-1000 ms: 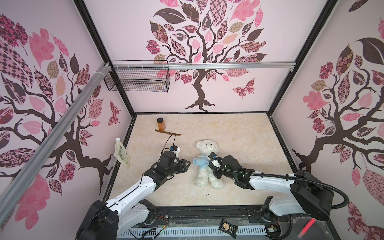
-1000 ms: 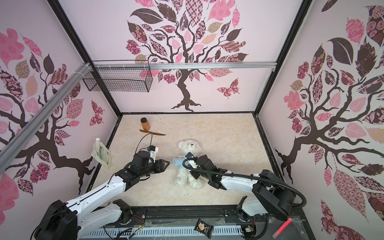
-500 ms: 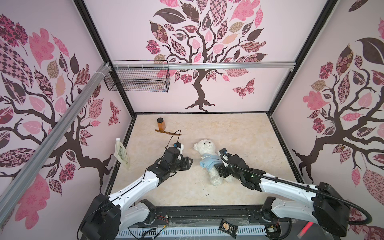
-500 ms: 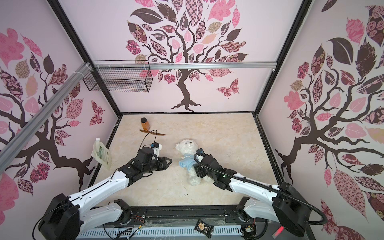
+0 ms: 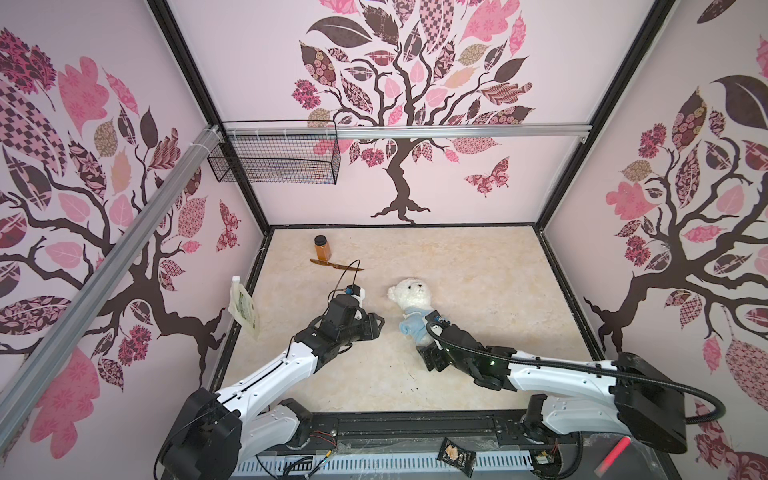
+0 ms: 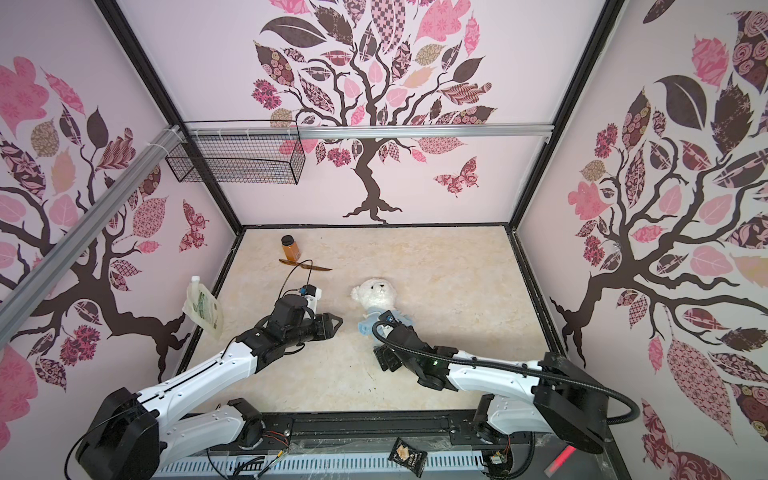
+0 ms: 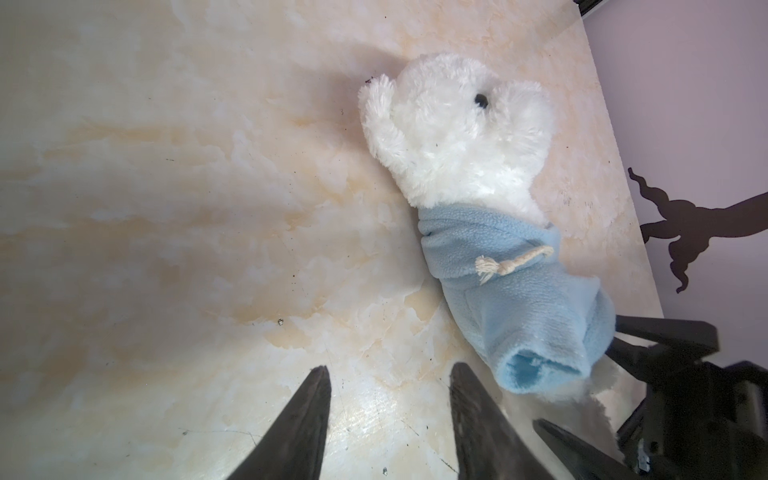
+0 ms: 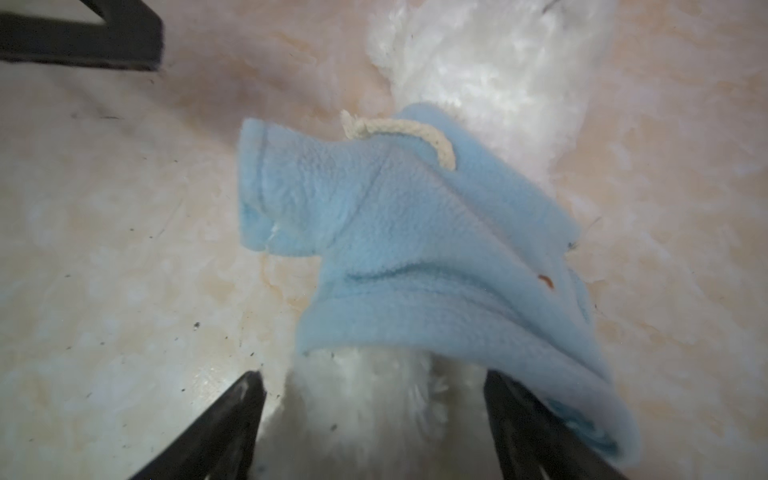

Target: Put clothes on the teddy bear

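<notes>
teddy bear [image 5: 411, 293] is lying around the middle of the desk [image 5: 490, 266], blue shirt [image 5: 413, 326] bunched on its torso; right gripper [image 8: 372, 374] spread wide either side of its lower body; left gripper [image 7: 388, 368] partly open, empty, just beside the shirt

All round in both top views, pale pink walls [image 5: 257, 62], each carrying a big brown-and-pink patterned tree decal [image 5: 401, 183], and a patterned butterfly decal [image 5: 487, 179] just right of the back trunk. Below, a glossy beige marbled floor [image 5: 478, 266], evenly lit. Upper left, a black wire basket [image 5: 274, 160] hangs from a silver aluminium rail [image 5: 457, 132]. Black corner posts [image 5: 199, 95] frame the back wall.
</notes>
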### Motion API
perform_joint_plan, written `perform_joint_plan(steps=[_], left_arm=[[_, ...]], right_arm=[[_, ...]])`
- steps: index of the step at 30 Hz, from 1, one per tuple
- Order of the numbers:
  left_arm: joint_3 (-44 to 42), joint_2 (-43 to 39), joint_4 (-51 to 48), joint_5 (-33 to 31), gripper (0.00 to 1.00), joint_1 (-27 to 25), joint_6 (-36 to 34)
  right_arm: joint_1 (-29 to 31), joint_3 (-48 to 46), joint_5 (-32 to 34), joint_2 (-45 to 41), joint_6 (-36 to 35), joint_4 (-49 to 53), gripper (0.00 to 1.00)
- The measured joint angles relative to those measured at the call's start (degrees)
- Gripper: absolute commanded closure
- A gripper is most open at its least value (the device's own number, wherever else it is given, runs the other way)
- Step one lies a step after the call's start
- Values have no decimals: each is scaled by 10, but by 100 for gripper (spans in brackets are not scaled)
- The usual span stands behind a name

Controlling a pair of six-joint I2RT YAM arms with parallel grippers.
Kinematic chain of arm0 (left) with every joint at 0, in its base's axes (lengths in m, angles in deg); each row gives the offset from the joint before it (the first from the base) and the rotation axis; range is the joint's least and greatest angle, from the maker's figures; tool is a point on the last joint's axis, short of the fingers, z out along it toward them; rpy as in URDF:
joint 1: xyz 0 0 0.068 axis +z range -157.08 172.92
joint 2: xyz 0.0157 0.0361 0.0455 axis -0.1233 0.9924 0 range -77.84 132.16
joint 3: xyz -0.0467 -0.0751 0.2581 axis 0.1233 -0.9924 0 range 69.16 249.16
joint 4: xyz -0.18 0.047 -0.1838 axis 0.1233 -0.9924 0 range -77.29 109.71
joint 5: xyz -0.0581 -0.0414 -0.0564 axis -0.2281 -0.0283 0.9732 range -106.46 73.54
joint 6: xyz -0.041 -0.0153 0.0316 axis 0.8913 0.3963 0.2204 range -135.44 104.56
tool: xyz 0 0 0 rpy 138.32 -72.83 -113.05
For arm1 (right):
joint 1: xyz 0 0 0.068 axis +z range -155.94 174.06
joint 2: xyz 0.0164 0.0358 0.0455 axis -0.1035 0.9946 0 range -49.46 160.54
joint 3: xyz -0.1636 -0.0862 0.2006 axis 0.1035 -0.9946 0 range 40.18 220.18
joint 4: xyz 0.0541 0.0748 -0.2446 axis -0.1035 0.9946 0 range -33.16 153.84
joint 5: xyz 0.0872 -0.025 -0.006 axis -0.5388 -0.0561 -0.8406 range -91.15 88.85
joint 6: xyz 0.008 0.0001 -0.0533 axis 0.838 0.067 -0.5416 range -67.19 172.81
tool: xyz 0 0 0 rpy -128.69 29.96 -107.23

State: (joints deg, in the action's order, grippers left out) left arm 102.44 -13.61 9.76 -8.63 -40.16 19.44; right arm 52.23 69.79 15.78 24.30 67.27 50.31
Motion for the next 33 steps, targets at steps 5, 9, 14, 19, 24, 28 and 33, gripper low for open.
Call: perform_joint_plan(steps=[5,9,14,19,24,28,33], left_arm=[[1,-12,-16,-10,48,1,-25],[4,-52,-23,-9,49,0,-97],[4,-106,-4,14,47,-33,-241],[33,-114,-29,82,29,-52,-453],[63,-109,-78,127,17,-52,-686],[74,-78,-109,164,14,-52,-808],[101,-17,-134,226,14,-52,-891]], right_arm=[[-34,12,-8,45,7,-30,65],[-91,-16,-84,19,-7,-79,80],[-118,-58,-191,-47,-39,-88,89],[-128,-68,-308,-84,-68,-87,94],[-136,-82,-402,-109,-82,-103,97],[-136,-95,-452,-110,-82,-128,97],[-136,-97,-491,-110,-81,-150,97]])
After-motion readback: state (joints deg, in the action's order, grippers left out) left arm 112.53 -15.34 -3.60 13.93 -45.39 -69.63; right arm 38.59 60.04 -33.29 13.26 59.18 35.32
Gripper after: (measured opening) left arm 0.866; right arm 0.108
